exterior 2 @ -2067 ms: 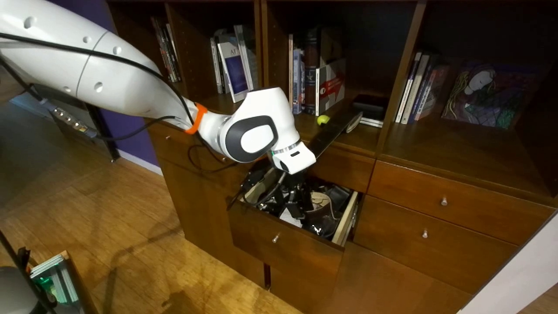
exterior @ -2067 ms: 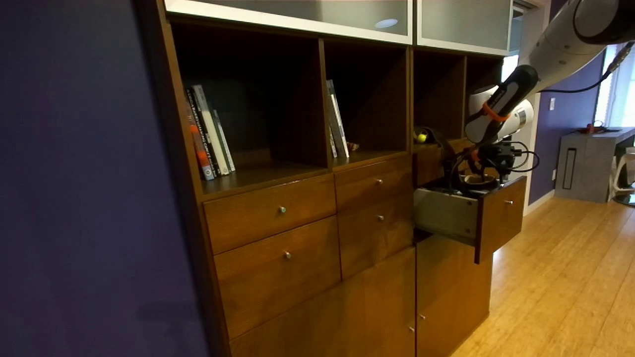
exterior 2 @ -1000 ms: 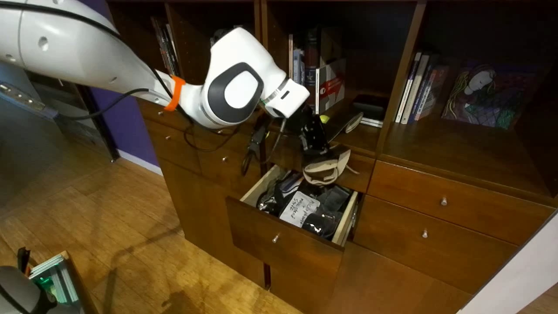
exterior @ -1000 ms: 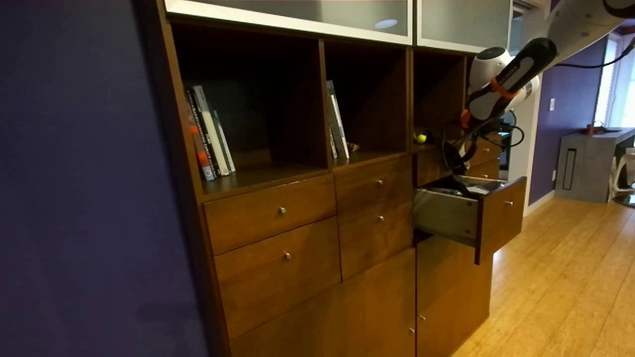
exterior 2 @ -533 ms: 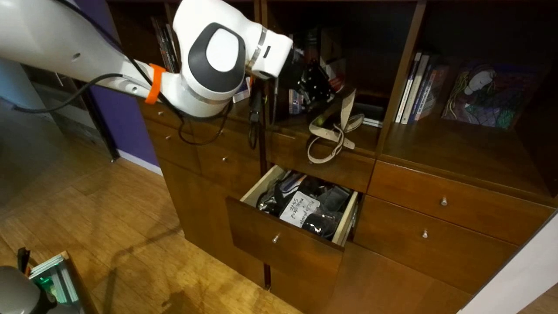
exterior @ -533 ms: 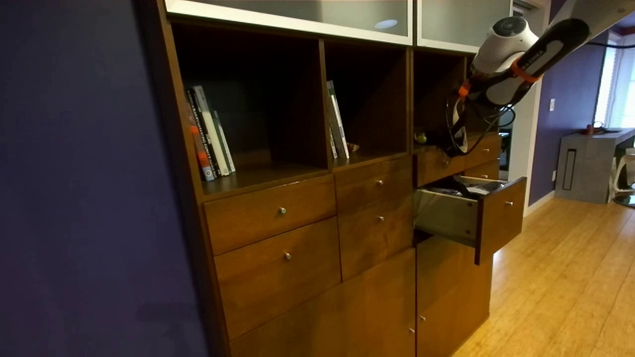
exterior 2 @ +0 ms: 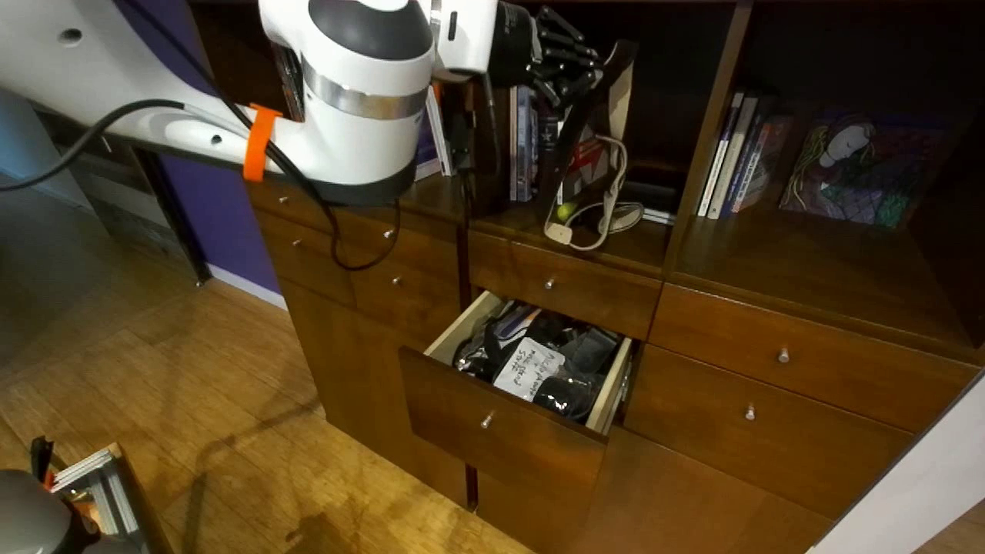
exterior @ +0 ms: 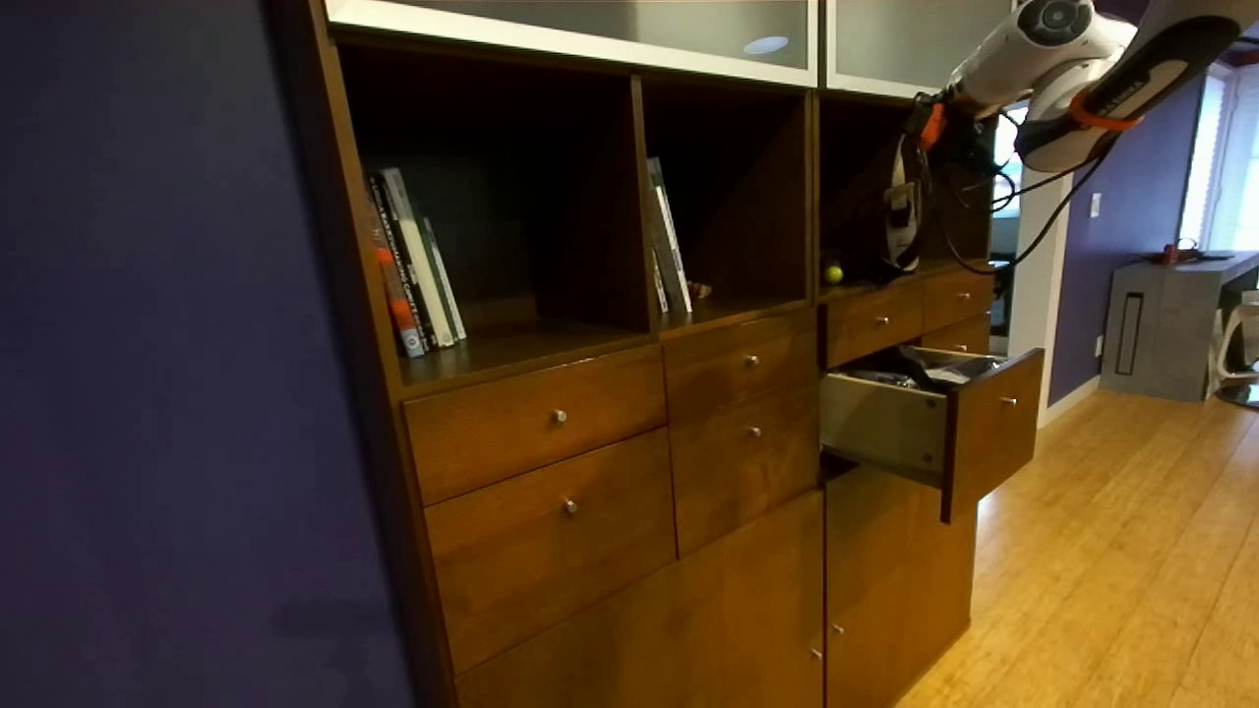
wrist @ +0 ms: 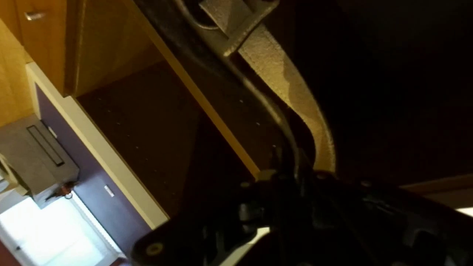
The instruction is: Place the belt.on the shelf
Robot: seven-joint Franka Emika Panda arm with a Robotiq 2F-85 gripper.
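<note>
Pulled-out drawer [exterior 2: 508,448]: white label [exterior 2: 528,369] lay face up, handwritten; I read it slantwise as "Microphone + Music stand Stuff", first word least sure. Dark strip [exterior: 1193,51] on my arm [exterior: 1018,59] carried pale print, FRANKA as best I could tell, the rest blurred. Lettering on the leaning books [exterior: 411,261] in an exterior view was too small and soft for me to make out.

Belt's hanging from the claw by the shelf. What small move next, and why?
I'd probably nudge the claw a little deeper into the shelf before lowering. The belt dangles from the claw, and in both exterior views its lower end appears near the shelf's front edge; whether it clears that edge I can't tell. Going straight down might spill it toward the open drawer below.
</note>
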